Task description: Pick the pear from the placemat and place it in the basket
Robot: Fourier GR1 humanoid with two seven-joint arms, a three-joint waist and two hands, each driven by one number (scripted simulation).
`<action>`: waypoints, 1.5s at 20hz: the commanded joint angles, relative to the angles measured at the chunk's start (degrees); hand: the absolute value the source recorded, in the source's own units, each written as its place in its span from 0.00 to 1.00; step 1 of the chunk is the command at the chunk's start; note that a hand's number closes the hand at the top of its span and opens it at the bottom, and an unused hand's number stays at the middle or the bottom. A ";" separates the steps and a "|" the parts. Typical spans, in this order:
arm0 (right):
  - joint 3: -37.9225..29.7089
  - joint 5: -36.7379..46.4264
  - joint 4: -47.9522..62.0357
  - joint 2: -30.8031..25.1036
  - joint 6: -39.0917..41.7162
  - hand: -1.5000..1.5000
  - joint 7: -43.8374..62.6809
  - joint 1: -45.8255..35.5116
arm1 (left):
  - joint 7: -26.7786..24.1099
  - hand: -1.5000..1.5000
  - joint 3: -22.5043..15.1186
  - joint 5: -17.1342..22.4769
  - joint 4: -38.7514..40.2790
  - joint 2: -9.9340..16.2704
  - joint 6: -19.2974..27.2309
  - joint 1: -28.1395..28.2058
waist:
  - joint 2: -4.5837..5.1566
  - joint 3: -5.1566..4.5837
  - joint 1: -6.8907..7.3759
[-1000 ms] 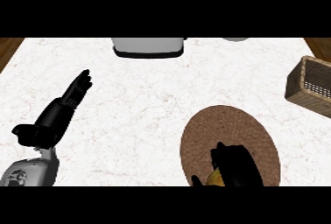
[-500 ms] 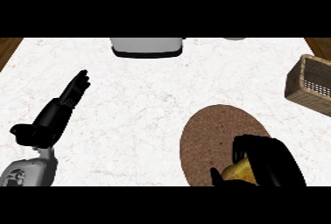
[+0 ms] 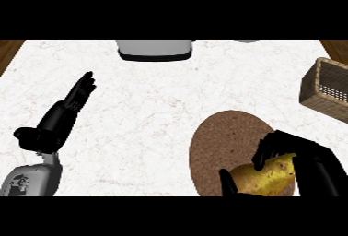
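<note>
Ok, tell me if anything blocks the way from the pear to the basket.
Nothing visible does. The pear sits in the right hand over the placemat, and only bare counter lies between it and the basket at the right edge.

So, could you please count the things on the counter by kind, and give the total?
Pear: 1
Placemat: 1
Basket: 1
Grey appliance: 1
Small grey object at the far edge: 1
Total: 5

The white counter (image 3: 170, 101) is lit evenly and brightly, without glare. No soft shadow is seen under the grey appliance (image 3: 154, 49). No blur is seen.
</note>
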 commanded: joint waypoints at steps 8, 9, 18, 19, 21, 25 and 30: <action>-4.75 -5.22 -12.58 0.50 1.51 1.00 23.97 -21.05 | 2.82 0.50 -0.55 -0.33 -1.21 -0.64 0.65 -0.72 | -0.48 -0.10 -0.32; -8.97 -5.68 -13.32 0.49 6.55 1.00 24.00 -22.80 | -0.50 0.50 0.72 0.20 0.09 0.32 -0.22 1.03 | -0.32 -0.10 -0.48; -25.79 -8.91 -2.48 -4.80 15.63 1.00 27.93 -43.18 | 2.41 0.50 0.26 0.89 -2.14 0.20 -0.90 -0.19 | -0.35 -0.04 -0.36; -29.99 -8.94 3.03 -6.72 12.91 1.00 24.11 -45.08 | 2.56 0.50 0.70 1.12 -2.98 0.81 -1.27 0.65 | -0.15 -0.01 0.10; -35.21 -10.38 7.04 -10.11 12.19 1.00 20.84 -45.94 | 0.79 0.50 -0.44 0.28 -1.56 -0.74 -0.58 1.35 | -0.04 0.00 -0.01; -38.28 -6.99 15.52 -14.45 8.45 1.00 17.52 -49.26 | -1.09 0.50 -1.49 -1.60 -1.06 -2.05 1.06 1.03 | 0.18 -0.02 0.34; -48.69 -8.97 26.42 -22.61 4.00 1.00 9.27 -53.78 | 2.01 0.50 1.60 1.65 0.21 1.20 -2.11 -1.72 | 0.35 0.03 0.34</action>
